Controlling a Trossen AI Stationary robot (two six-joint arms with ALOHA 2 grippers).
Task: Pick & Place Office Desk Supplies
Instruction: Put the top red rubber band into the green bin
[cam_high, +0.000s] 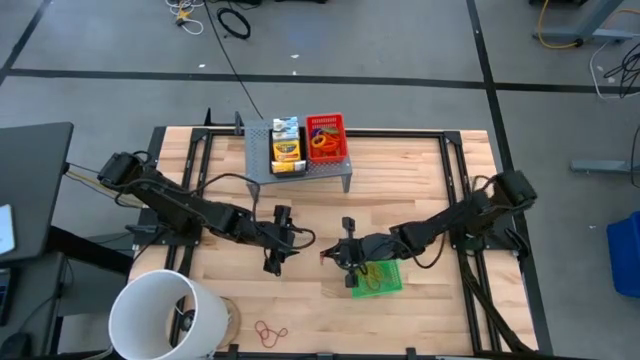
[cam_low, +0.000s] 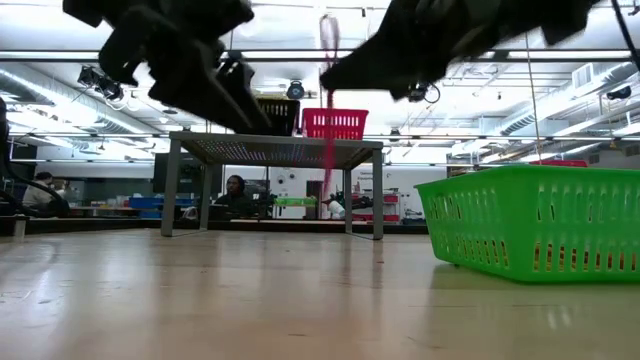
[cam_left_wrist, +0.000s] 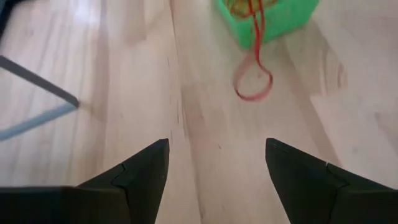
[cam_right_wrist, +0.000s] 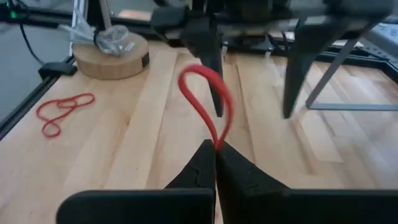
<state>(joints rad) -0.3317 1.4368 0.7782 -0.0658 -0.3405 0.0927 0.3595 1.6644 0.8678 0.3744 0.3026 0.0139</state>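
- You could not make out the held rubber band in the high view; your right wrist view showed it best, a red loop standing up from the right tool, whose fingers were pressed together on its lower end.
- In the left wrist view that band hung as a blurred red loop in front of the green tray, and the tray itself was cut off by the frame edge.
- Your left tool stood with its fingers spread wide and nothing between them, beside the green tray on the side toward the white bucket.
- The low view showed both arms only as dark shapes overhead, with the band as a faint pink streak in front of the red tray.
- The red tray and the crayon box sat on the grey riser, well behind the green tray; what filled the red tray was too small to tell.
- More red rubber bands lay on the bench near its front edge, beside the bucket.
- The bench was pale wooden planking inside a black frame, on a grey floor with loose cables.
- Beyond the riser, the low view showed a lit workshop with a seated person.
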